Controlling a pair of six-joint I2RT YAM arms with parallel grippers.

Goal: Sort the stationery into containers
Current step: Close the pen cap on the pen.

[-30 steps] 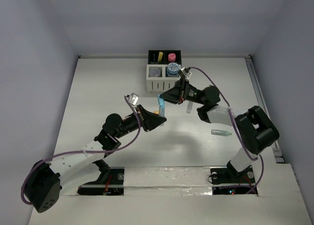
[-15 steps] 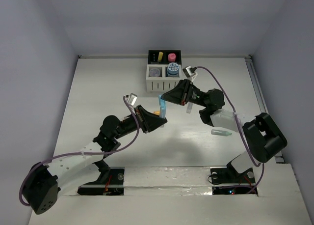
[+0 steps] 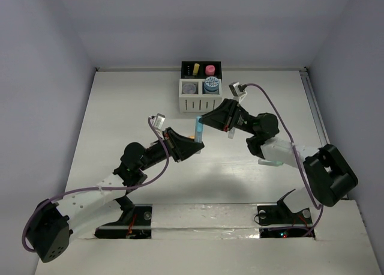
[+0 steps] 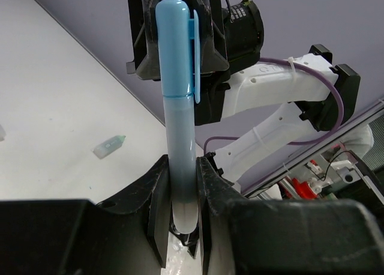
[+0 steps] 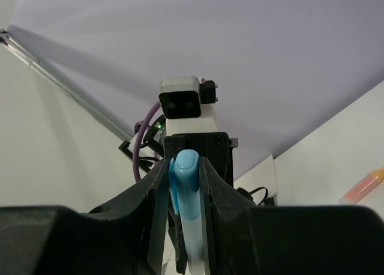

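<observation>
A light blue capped pen [image 3: 198,126] stands upright above the table, held by both grippers. My left gripper [image 3: 194,144] is shut on its pale lower barrel [image 4: 180,185]. My right gripper [image 3: 205,120] is shut on its blue cap [image 5: 185,179], which also shows in the left wrist view [image 4: 177,47]. The four-compartment organiser [image 3: 183,99] stands at the back. It holds a yellow stub [image 3: 195,68], a pink stub [image 3: 210,69], a blue-white roll [image 3: 210,84] and a grey roll [image 3: 189,88].
A clear tube with a green tip [image 3: 270,163] lies on the table right of centre and shows in the left wrist view [image 4: 108,147]. Another clear tube [image 3: 230,132] lies under the right wrist. An orange stub [image 5: 363,188] lies near the pen.
The right arm's forearm and elbow have swung to the right and its wrist has tilted more. The pen stays held between the two grippers, and the left arm has barely moved.
</observation>
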